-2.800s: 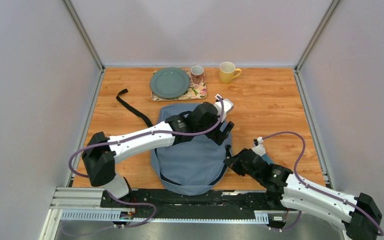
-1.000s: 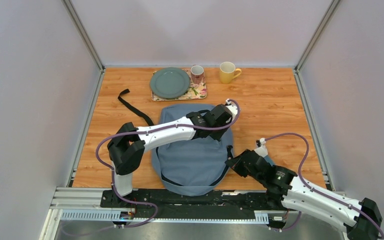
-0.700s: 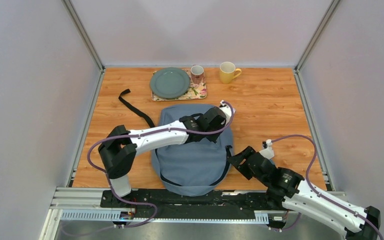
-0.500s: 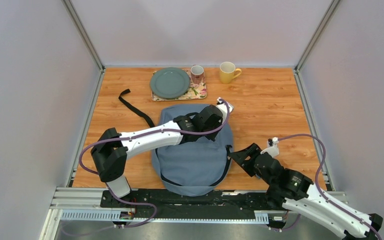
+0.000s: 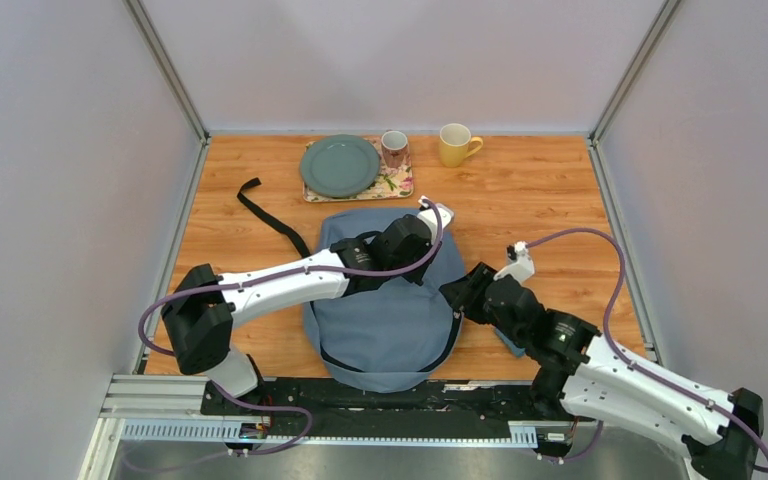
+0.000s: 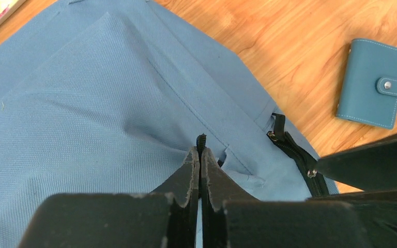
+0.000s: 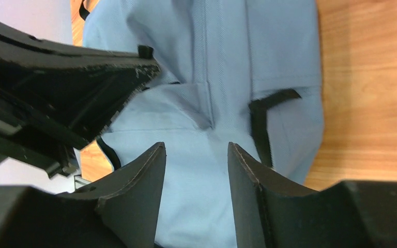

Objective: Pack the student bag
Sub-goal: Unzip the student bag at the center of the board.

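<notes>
The student bag [image 5: 380,320] lies flat on the table, grey-blue, with a black zipper [image 6: 294,152] along its right edge. My left gripper [image 5: 422,270] sits over the bag's upper right part, shut on a small black zipper pull [image 6: 201,139] that pokes out between its tips [image 6: 200,151]. My right gripper [image 5: 457,290] hovers open at the bag's right edge, and only bag fabric [image 7: 222,51] shows between its fingers [image 7: 196,147]. A teal snap wallet [image 6: 375,82] lies on the wood to the right of the bag.
At the back stand a grey-green plate [image 5: 340,165] on a floral tray [image 5: 397,186], a small patterned mug [image 5: 394,148] and a yellow mug [image 5: 454,145]. A black webbing strap [image 5: 265,215] trails off the bag's upper left corner.
My right gripper has opened and moved up from beside the bag's lower right to its right edge. My left gripper, now shut, has drawn back a little to the left.
</notes>
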